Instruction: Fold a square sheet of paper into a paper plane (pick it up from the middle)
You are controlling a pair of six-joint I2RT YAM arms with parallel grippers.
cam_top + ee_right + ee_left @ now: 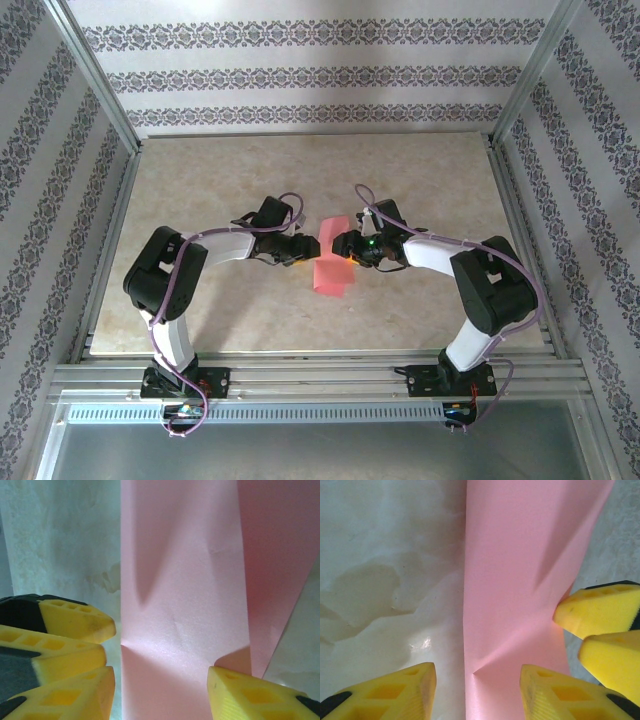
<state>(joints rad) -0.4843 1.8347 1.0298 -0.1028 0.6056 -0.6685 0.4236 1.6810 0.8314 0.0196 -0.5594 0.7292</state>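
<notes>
Beige marbled surface [200, 180]. Partly folded pink sheet [328, 272]: light, limp, slippery, creases easily. Spread astride it, pinching nothing: left jaws, right jaws. Best hold, likely: middle crease.

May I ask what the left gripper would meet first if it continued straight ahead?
Probably the folded pink paper lying before the left gripper, then the right gripper beyond; depth unclear.

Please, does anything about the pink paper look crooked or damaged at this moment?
Yes. The folded sheet of paper is uneven: its layers do not match. In the right wrist view a darker layer sticks out past the top layer on one side, with a slanted edge. Small wrinkles mark the top layer. No tear shows.
</notes>
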